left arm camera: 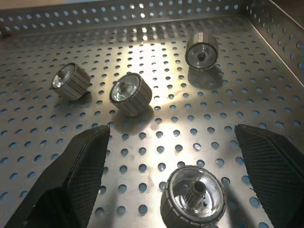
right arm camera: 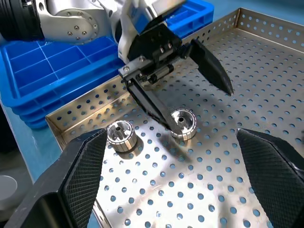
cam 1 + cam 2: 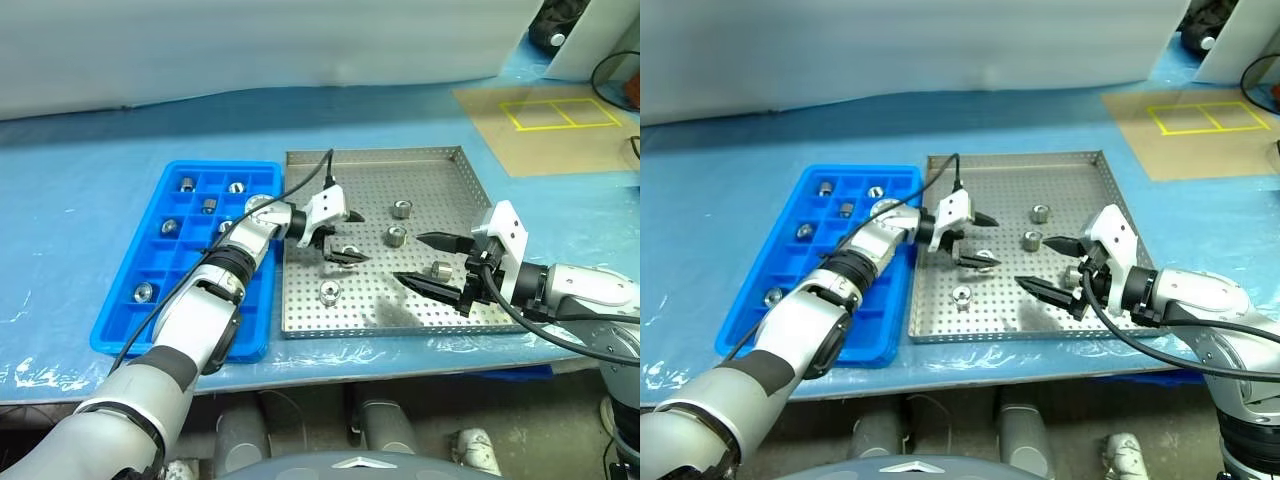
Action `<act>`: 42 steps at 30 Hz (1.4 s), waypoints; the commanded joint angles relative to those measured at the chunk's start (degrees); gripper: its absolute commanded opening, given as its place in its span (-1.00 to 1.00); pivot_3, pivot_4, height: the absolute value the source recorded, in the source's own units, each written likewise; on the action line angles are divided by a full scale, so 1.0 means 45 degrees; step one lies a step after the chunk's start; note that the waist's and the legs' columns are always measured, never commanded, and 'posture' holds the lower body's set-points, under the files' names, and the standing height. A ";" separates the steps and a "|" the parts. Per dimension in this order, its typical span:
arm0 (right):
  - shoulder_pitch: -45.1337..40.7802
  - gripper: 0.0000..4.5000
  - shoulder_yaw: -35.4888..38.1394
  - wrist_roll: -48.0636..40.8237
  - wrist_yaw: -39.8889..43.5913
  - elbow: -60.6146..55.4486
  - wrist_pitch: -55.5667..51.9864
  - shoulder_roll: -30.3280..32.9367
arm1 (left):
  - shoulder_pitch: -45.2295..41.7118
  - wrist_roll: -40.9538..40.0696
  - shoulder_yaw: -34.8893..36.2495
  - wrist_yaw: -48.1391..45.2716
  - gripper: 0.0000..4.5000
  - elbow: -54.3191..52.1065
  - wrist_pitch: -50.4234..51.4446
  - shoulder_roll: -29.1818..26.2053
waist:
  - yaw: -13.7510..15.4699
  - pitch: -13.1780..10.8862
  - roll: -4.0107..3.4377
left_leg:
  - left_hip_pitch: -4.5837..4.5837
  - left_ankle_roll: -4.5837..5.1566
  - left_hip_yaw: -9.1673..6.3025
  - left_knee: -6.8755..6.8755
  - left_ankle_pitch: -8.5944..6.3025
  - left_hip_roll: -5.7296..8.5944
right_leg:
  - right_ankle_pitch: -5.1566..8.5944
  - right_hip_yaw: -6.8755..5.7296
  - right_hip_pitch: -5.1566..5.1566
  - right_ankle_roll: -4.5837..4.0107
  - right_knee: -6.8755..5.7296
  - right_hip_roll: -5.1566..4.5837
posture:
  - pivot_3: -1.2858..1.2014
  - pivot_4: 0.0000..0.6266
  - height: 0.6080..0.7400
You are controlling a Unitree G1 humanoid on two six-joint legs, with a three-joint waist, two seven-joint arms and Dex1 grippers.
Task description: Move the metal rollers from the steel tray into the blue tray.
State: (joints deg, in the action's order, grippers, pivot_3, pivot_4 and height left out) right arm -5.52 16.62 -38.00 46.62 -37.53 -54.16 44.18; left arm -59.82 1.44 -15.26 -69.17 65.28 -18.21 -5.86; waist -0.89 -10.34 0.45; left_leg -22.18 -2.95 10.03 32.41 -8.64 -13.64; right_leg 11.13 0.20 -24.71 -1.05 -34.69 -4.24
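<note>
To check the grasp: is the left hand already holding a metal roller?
No, the left hand is open above a roller lying on the steel tray.

No legible text or labels anywhere

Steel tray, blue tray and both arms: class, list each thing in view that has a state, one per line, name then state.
steel tray: flat on the table, five metal rollers loose in it.
blue tray: beside the steel tray, rollers in several compartments, most compartments empty.
left end effector: open, above a roller, holding nothing.
right end effector: open, holding nothing.
</note>
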 commanded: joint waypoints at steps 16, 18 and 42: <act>0.0296 1.00 0.0204 -0.0358 -0.1126 -0.0441 0.0483 0.0467 | -0.0054 0.2021 -0.0456 0.0834 0.96 0.1109 -0.1235 0.0104 | -0.0015 0.0000 0.0000 | -0.0007 0.0018 0.0000 0.0004 -0.0011 0.0009 | 0.0002 -0.0005 0.0004 0.0003 0.0011 -0.0010 | -0.43 -0.52 1.00; 0.0326 1.00 0.0172 -0.0321 -0.1195 -0.0408 0.0554 0.0473 | -0.0036 0.2192 -0.0469 0.1137 0.96 0.1180 -0.1274 0.0136 | -0.0015 0.0001 0.0001 | -0.0007 0.0019 0.0001 0.0004 -0.0011 0.0009 | 0.0003 -0.0006 0.0006 0.0004 0.0013 -0.0010 | -0.43 -0.52 1.00; -0.0768 1.00 -0.1131 -0.0016 -0.0943 0.0729 0.1319 0.0571 | -0.0246 0.0463 0.1273 0.0111 -0.22 -0.0449 -0.0639 -0.0236 | 0.0017 0.0001 0.0003 | -0.0004 0.0022 0.0000 -0.0007 -0.0014 0.0010 | 0.0007 -0.0011 0.0015 0.0010 0.0025 -0.0017 | -0.34 -0.52 1.00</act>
State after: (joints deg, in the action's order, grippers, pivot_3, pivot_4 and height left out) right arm -7.64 11.81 -38.27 41.67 -34.24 -49.89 46.12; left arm -59.89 7.09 -12.27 -67.29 67.78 -21.84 -6.23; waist -0.81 -10.34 0.46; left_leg -22.22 -2.85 10.03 32.37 -8.71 -13.59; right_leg 11.15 0.15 -24.68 -1.01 -34.57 -4.32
